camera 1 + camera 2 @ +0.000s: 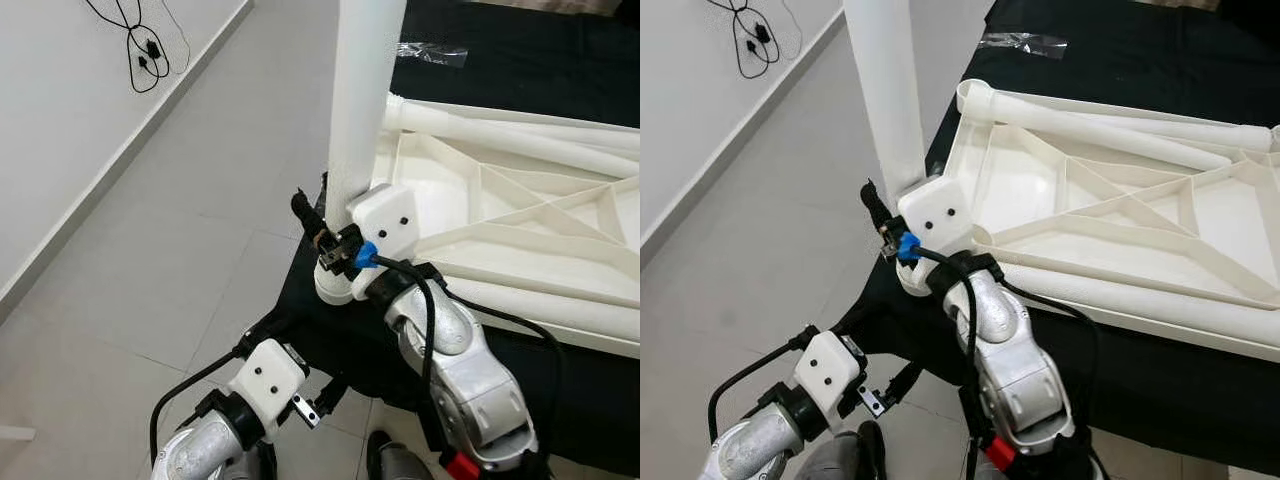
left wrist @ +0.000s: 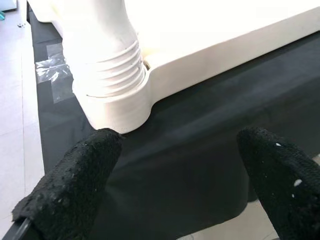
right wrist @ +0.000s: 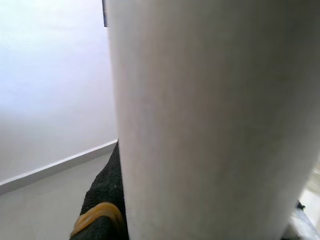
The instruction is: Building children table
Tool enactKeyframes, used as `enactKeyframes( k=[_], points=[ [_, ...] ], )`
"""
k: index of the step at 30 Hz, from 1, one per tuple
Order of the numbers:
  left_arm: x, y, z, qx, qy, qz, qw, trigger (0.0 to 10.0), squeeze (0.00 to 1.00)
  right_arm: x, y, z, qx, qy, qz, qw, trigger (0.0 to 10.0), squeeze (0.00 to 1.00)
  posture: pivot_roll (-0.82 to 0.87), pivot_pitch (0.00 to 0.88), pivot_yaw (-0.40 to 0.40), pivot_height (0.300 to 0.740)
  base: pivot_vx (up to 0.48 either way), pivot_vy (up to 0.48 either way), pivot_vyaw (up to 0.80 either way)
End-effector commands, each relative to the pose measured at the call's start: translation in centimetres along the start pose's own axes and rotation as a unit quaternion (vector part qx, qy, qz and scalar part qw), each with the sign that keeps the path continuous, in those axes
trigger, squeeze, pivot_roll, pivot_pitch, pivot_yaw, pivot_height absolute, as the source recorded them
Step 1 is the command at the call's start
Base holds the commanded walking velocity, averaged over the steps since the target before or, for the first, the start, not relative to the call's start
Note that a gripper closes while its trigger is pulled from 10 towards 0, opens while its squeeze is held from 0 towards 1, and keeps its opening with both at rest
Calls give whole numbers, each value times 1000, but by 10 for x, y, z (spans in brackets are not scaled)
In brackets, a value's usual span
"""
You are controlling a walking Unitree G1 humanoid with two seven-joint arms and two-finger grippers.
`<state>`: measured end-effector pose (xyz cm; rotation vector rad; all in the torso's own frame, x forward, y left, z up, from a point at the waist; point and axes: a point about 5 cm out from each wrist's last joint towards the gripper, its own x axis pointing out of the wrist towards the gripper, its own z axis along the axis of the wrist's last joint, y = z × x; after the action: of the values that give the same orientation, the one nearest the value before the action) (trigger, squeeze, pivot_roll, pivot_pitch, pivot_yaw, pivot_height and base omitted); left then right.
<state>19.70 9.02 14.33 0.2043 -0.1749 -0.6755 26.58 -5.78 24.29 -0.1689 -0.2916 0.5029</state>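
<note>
Right tool (image 1: 890, 225) seemingly grips upright leg (image 1: 885, 95).

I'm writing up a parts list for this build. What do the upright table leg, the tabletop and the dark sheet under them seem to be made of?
The table leg looks like white moulded plastic: smooth, matt, with moulded threads at its base. The tabletop, lying upside down, seems the same plastic, judging by its thin cast ribs. The black sheet looks like cloth or soft matt film; which one is unclear. The right gripper holds the leg.

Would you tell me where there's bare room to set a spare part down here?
The grey floor between wall and black cloth is bare. The upturned tabletop is crowded with ribs and loose legs; the right gripper holds the upright leg.
</note>
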Motion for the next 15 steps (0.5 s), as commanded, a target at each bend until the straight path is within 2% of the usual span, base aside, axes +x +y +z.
enactKeyframes(
  k=[1,8,9,10,11,12,13,15],
  points=[
    [-2,-1,-5,4,8,-1,1000,10000,0,-3,-7,-33,-5,89,-32,996,10000,0,-15,273,8,740,0,0,0],
    [0,0,-6,6,7,1,1000,10000,0,2,-7,-28,2,68,-24,997,10000,0,-17,263,7,740,0,0,0],
    [0,0,-7,6,6,2,1000,10000,0,3,-8,-27,5,61,-24,998,10000,153,-17,262,8,740,0,0,0],
    [0,0,-7,6,6,2,1000,10000,0,3,-8,-27,5,61,-24,998,10000,153,-17,262,8,740,0,0,0],
    [0,0,-7,7,6,3,1000,10000,0,3,-9,-25,16,53,-22,998,10000,1000,-16,259,9,740,0,0,0],
    [0,0,-7,7,5,3,1000,10000,0,4,-9,-22,29,42,-14,999,10000,1000,-16,259,9,740,0,0,0],
    [0,0,-7,7,5,4,1000,10000,0,5,-8,-17,39,26,-5,999,10000,882,-18,260,10,740,0,0,0],
    [0,0,-7,8,5,4,1000,10000,0,6,-7,-14,45,15,1,999,10000,882,-18,260,10,740,0,0,0]
  ],
)
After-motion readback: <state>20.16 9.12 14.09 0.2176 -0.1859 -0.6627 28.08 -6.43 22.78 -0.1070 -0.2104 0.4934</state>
